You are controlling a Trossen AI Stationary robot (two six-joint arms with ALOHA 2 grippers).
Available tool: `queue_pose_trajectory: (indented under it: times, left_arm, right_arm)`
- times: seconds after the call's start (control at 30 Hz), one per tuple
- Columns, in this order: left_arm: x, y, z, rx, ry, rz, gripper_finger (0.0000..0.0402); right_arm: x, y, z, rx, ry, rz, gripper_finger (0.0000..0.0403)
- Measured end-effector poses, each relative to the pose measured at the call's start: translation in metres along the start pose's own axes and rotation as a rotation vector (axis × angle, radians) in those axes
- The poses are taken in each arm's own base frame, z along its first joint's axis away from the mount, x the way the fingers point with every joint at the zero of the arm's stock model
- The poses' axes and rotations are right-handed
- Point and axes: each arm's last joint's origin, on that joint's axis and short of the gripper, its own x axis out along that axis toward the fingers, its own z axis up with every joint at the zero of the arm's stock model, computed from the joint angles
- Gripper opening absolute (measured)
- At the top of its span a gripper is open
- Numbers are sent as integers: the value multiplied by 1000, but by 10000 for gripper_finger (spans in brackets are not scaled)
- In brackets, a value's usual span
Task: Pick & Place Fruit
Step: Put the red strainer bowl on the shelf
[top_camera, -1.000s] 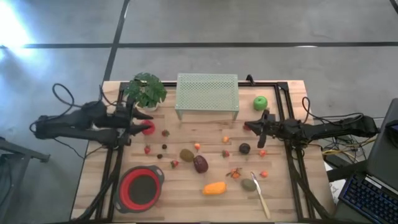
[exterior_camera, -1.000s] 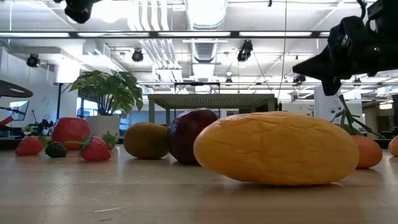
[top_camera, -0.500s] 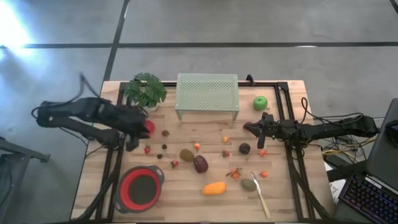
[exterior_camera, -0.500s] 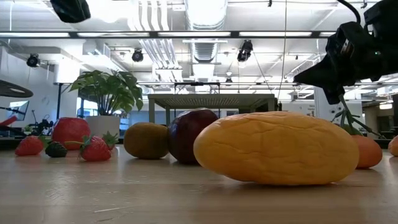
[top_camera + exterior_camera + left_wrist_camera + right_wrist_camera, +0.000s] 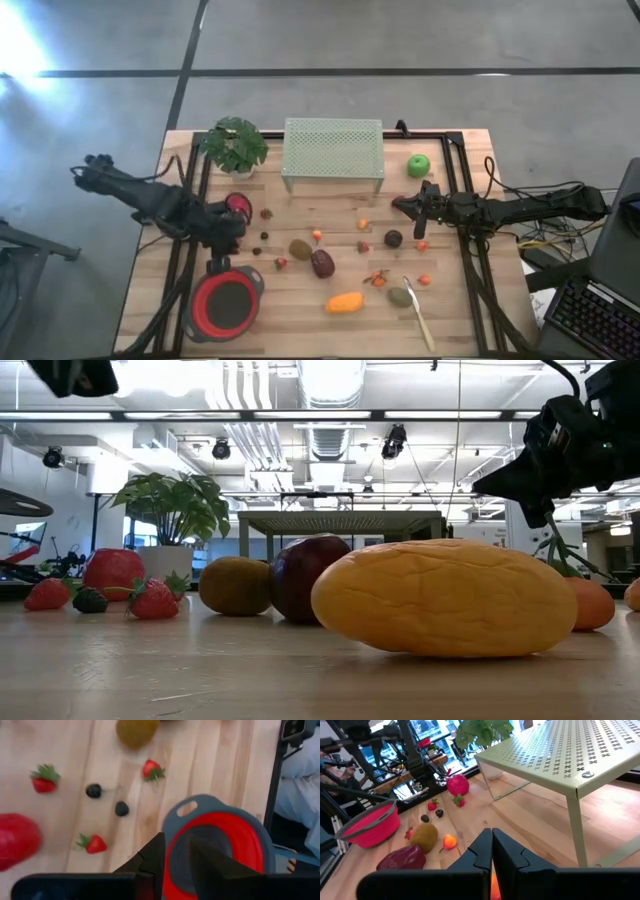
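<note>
Colours on the pale wood table point(image 5: 480, 320)

Green apple point(image 5: 418, 165), orange oval point(image 5: 344, 302), maroon oval point(image 5: 322, 263), red berries point(image 5: 91, 843); a red bowl with grey rim point(image 5: 228, 302); a pale green perforated rack point(image 5: 333, 150); a leafy green plant point(image 5: 234, 145).

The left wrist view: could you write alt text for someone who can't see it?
Two dark fingers of the left gripper hang over a red colander with a grey rim on a wooden table. Strewn beside it lie small strawberries, two dark berries, a brown oval fruit and a large red fruit.
</note>
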Motion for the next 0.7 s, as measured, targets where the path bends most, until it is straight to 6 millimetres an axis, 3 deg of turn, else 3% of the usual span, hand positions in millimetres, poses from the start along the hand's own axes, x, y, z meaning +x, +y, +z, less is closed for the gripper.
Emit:
queue_pose_trajectory:
  times: [0.47, 0.7]
  left_arm:
    - [45, -20, 8, -9, 152, 109, 85]
    - [54, -23, 3, -82, 237, 158, 148]
  right_arm:
    - [0, 0, 0, -8, 3, -1, 8]
    - [0, 0, -1, -10, 7, 3, 9]
